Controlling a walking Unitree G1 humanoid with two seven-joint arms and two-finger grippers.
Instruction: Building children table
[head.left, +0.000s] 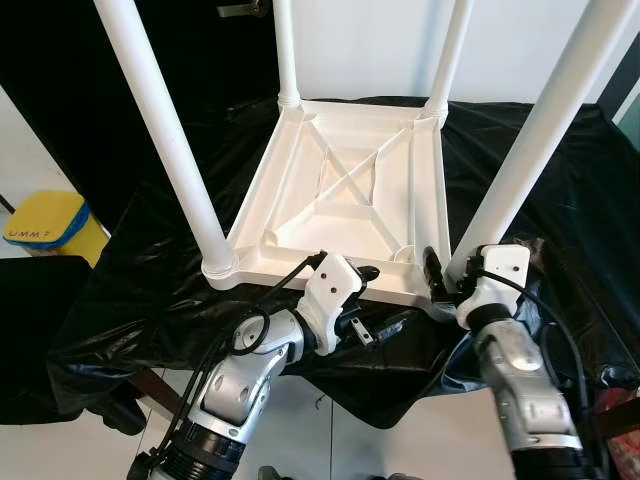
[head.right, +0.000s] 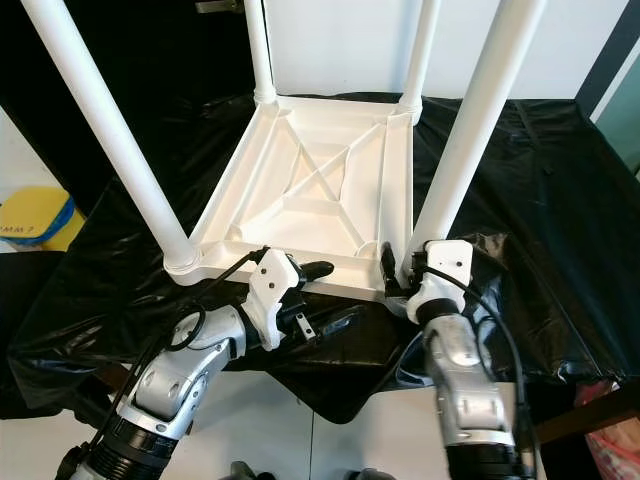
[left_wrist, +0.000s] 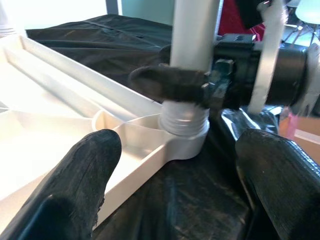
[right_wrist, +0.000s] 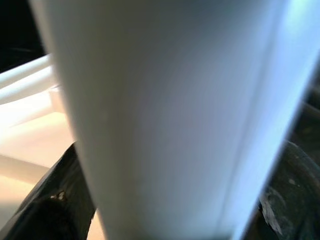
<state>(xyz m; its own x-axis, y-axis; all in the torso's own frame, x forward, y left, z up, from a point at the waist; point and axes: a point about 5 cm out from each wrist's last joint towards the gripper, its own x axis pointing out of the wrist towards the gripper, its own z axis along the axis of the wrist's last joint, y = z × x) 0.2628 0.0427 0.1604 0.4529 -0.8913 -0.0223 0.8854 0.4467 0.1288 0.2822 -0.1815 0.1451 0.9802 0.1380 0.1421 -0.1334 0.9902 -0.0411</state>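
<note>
A white plastic table (head.left: 345, 185) lies upside down on a black cloth, with its legs pointing up. My right gripper (head.left: 445, 278) is open around the near right leg (head.left: 540, 130) just above its threaded socket (left_wrist: 185, 131). The right wrist view has that leg (right_wrist: 165, 115) close up, with a black finger on each side. My left gripper (head.left: 366, 302) is open at the table's near edge, just left of that socket. One of its fingers (left_wrist: 85, 170) lies over the white rim and the other hangs over the cloth. The near left leg (head.left: 165, 130) stands in its corner.
The black cloth (head.left: 150, 260) covers the support and hangs over its near edge above a pale floor (head.left: 400, 440). A yellow and blue object (head.left: 45, 222) sits at the left. Two far legs (head.left: 286, 50) rise at the back, before a white wall.
</note>
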